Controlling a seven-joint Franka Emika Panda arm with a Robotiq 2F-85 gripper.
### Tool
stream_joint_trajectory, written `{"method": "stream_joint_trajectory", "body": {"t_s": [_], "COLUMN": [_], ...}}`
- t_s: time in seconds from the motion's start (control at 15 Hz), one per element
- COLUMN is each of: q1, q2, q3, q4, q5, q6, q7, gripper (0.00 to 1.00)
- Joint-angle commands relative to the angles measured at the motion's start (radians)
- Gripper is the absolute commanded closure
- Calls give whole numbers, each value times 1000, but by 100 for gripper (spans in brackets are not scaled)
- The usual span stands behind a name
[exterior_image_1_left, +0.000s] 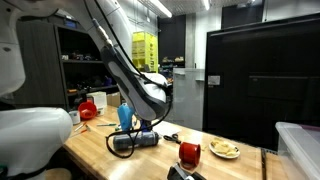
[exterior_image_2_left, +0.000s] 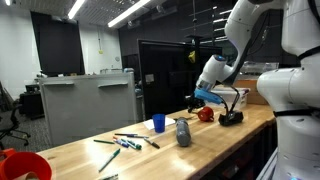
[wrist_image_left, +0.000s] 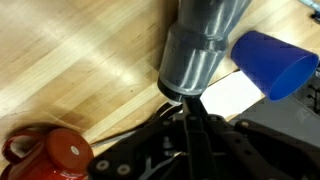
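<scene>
Above pale, grainy wooden table (wrist_image_left: 70, 70) — closed gripper (wrist_image_left: 188, 102) beside smooth grey metal cylinder (wrist_image_left: 205, 45), blue cup (wrist_image_left: 272, 60)

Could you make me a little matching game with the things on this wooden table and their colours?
Things:
1 cup
2 bottle
3 mug
4 plate

Colours:
A red
B pale
C blue
D silver-grey

Pairs: 1-C, 2-D, 3-A, 4-B.

exterior views: table-height, both share arm (exterior_image_2_left: 245, 25) and table (exterior_image_1_left: 95, 150) | wrist view: close, down onto table
</scene>
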Motion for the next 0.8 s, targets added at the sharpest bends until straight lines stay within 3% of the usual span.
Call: {"method": "stream_joint_trajectory", "body": {"t_s": [0.0,0.27,0.6,0.67,0.73], "q1": [-23,18,123,107,107], "q2": [80,204,289,267,267], "q3": [82,96,27,41,41], "q4": [-7,-27,-79,-79,-79], "q5": [21,53,56,36,36], "q6": [14,15,16,0,0], "q7": [9,9,3,1,1], "gripper": [100,100,100,74,99]}}
